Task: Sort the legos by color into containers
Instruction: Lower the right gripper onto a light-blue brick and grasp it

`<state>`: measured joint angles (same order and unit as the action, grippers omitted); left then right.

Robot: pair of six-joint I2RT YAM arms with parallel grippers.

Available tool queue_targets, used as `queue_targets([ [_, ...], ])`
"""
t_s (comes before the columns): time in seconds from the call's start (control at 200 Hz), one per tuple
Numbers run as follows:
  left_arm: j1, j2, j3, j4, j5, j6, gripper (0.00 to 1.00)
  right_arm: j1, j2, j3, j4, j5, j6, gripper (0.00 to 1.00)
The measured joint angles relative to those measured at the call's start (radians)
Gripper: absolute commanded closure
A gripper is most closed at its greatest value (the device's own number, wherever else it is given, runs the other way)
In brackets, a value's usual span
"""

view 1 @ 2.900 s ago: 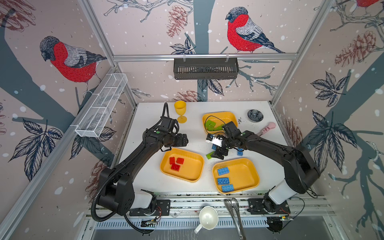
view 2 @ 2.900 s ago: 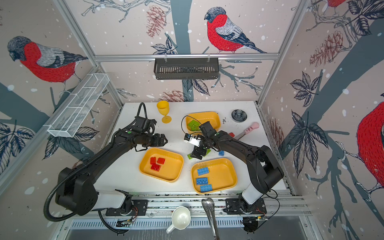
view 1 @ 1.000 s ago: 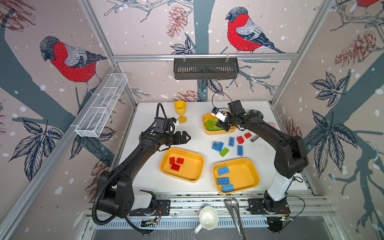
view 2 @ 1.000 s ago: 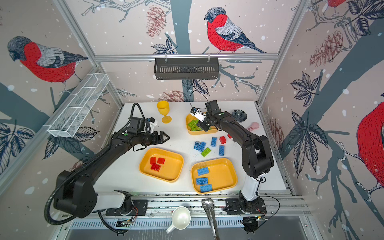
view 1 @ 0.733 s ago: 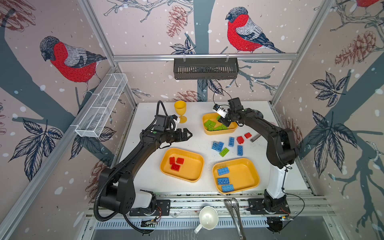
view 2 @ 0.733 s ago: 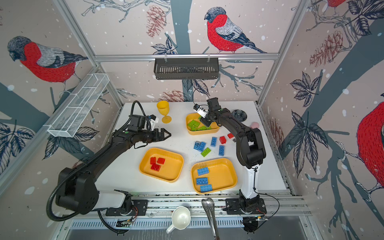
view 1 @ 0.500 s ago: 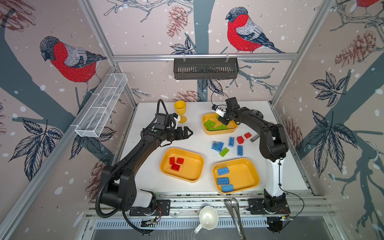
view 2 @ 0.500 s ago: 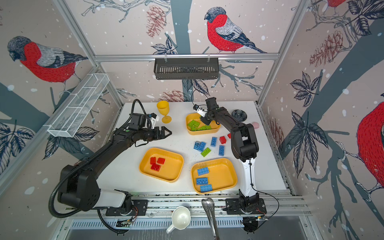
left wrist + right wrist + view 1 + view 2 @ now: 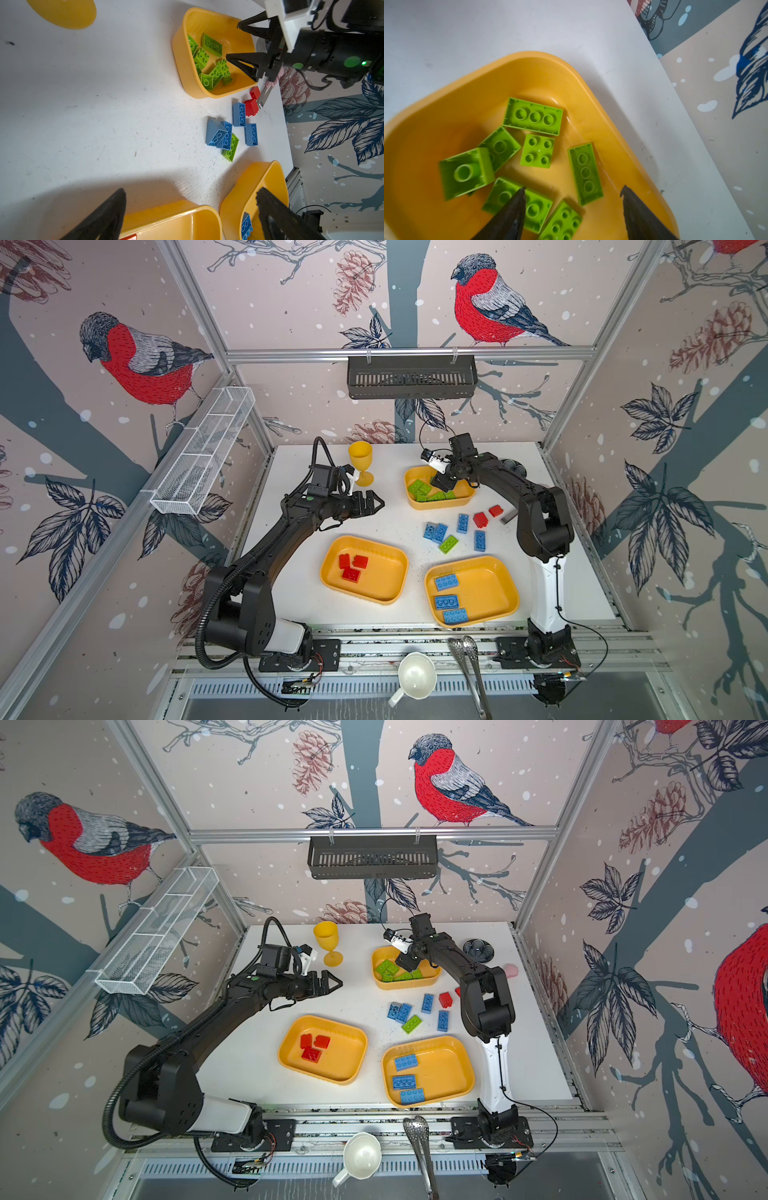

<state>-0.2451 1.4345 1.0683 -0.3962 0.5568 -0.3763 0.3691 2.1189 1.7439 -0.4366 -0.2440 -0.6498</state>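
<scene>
Far tray (image 9: 441,506): several green bricks (image 9: 419,488), jumbled, some studs-down; right tool (image 9: 573,188) above this tray, jaws apart, nothing between them; near left tray (image 9: 384,578): three red bricks (image 9: 352,567), close together at one end; near right tray (image 9: 492,589): three blue bricks (image 9: 446,598) along one side; tabletop (image 9: 299,585) between the trays: four loose blue bricks (image 9: 462,523), one loose green brick (image 9: 449,543), two loose red bricks (image 9: 481,519); left tool (image 9: 379,502): wide open, empty, near the yellow goblet (image 9: 360,462).
</scene>
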Motion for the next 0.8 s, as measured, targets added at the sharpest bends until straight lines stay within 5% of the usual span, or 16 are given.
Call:
queue_targets([
  [0.35,0.011,0.032,0.002,0.000,0.025,0.011,0.03,0.079,-0.272,-0.291,0.014,-0.058,0.499,0.17],
  [0.8,0.040,0.085,0.039,-0.013,0.050,0.043,0.03,0.274,-0.348,-0.465,-0.093,0.238,1.126,0.21],
])
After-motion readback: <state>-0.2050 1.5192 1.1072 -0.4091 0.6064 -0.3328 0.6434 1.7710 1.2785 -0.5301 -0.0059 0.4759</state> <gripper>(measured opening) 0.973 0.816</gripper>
